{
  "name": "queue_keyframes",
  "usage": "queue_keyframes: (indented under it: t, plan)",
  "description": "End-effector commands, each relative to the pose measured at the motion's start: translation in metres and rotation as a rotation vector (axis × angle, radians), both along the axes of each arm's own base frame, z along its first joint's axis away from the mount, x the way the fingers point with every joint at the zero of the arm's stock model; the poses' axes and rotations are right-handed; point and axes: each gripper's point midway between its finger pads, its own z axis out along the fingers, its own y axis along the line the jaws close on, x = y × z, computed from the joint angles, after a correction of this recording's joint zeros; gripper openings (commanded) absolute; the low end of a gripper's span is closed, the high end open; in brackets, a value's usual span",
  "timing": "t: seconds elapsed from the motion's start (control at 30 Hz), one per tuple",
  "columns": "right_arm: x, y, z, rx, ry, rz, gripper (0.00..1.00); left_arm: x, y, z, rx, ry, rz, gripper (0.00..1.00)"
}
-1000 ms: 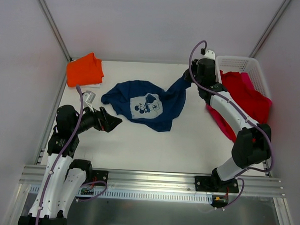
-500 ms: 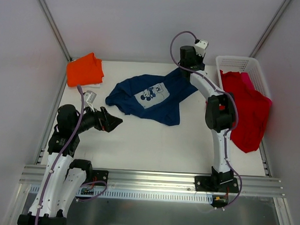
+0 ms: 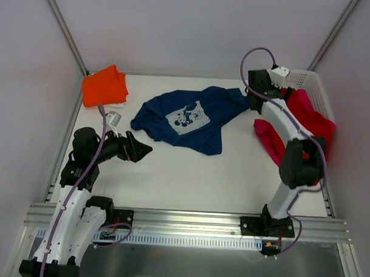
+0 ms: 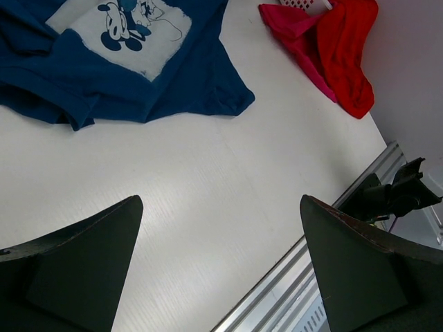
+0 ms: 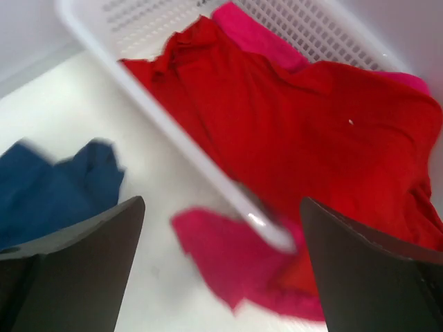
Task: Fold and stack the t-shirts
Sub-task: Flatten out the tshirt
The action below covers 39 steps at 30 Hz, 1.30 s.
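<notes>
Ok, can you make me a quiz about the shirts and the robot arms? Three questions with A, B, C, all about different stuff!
1. Where on the table is the orange shirt?
A. far left corner
B. middle
C. near right corner

2. What colour is the mouse shirt?
A. red
B. navy
C. pink

3. The left gripper is:
A. shut on the orange shirt
B. shut on the mouse shirt
C. open, holding nothing

Answers:
1 A: it lies in the far left corner.
2 B: dark blue cloth surrounds the pale mouse print.
3 C: its jaws stand wide apart over bare table.
</notes>
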Motion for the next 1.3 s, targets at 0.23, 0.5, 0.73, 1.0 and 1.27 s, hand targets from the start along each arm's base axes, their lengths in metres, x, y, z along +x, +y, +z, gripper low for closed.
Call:
queue_keyframes:
  t: [0.23, 0.5, 0.73, 1.0, 1.27]
  plan:
    - [-0.141, 0.102, 0.023, 0.403, -0.236, 0.392, 1.00, 0.017, -0.062, -0.010, 0.077, 0.158, -0.026, 0.99]
    - [-0.210, 0.089, 0.009, 0.437, -0.226, 0.425, 0.99, 0.091, -0.166, -0.019, -0.141, 0.257, 0.022, 0.99]
    - [-0.244, 0.076, -0.008, 0.489, -0.248, 0.431, 1.00, 0.137, -0.243, -0.101, -0.025, 0.395, 0.116, 0.99]
    - [-0.260, 0.062, -0.007, 0.468, -0.241, 0.418, 0.99, 0.147, -0.265, -0.127, 0.000, 0.405, 0.342, 0.99]
    - [-0.266, 0.056, -0.009, 0.465, -0.246, 0.405, 0.99, 0.109, -0.247, -0.109, 0.082, 0.357, 0.609, 0.99]
